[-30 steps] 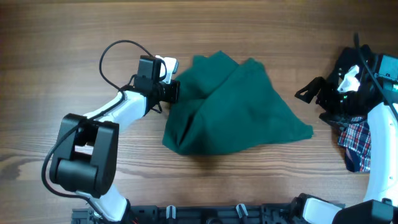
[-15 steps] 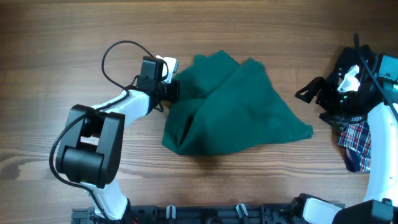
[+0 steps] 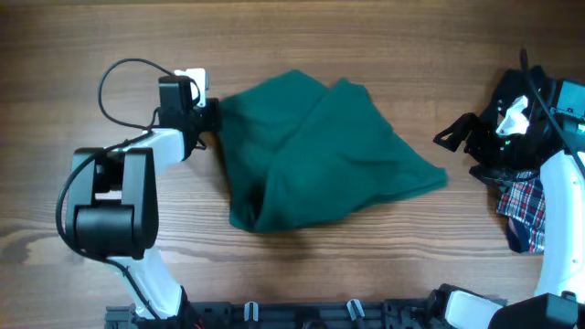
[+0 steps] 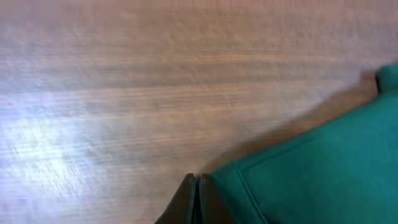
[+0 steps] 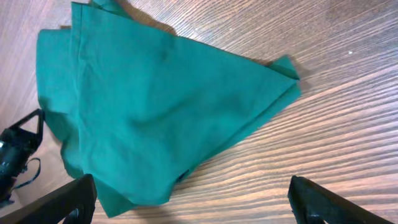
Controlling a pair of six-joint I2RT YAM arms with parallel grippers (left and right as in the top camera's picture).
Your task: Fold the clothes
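Where the left arm reaches across the wooden worktop [image 3: 82, 55], its pincer [image 3: 207, 117] is clamped on the left edge of the clothes [image 3: 320, 155] (the left wrist view shows the two fingers [image 4: 186, 202] tight together, the green hem right at their tips). The clothes, one plain dark green garment, lies rumpled in loose folds at the middle of the worktop, bulkiest toward the left, with one corner tapering off to the right. Well apart from that corner, the right pincer [image 3: 450, 135] stands with its jaws spread wide, holding nothing. Farther right, near the worktop's edge, a plaid cloth [image 3: 523, 206] lies partly beneath the right arm.
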